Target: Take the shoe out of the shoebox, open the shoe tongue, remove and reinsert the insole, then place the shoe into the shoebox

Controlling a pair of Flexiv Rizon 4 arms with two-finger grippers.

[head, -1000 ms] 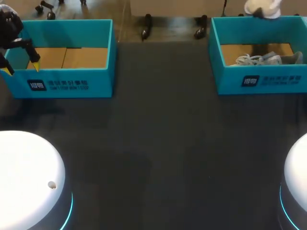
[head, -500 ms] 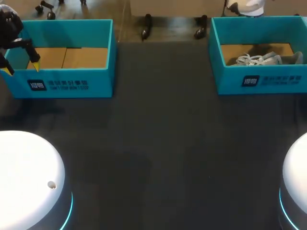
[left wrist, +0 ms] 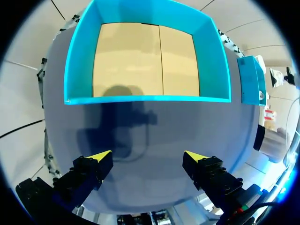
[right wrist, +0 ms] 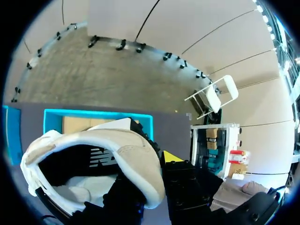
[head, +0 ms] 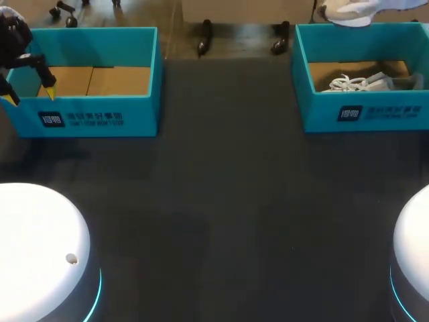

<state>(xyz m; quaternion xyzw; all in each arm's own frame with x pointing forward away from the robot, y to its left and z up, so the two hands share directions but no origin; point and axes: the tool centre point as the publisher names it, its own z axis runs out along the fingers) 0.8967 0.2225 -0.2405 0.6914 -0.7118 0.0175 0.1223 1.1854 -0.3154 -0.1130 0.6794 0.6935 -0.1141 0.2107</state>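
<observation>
Head view: left gripper (head: 30,96) spread open at the left shoebox's (head: 100,117) near-left corner; wide stretch of table (head: 221,201) between the boxes; white shoe (head: 348,11) raised over the right shoebox's (head: 365,114) far edge, with a second shoe (head: 362,82) lying inside. Left wrist view: fingers (left wrist: 93,171) well apart above the table, just near of that box's near wall. Right wrist view: right gripper (right wrist: 157,171) clamped on the white shoe's collar, above its box.

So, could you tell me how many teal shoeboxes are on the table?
2: the left shoebox, empty, far left; the right shoebox, far right, with a laced shoe inside.
</observation>
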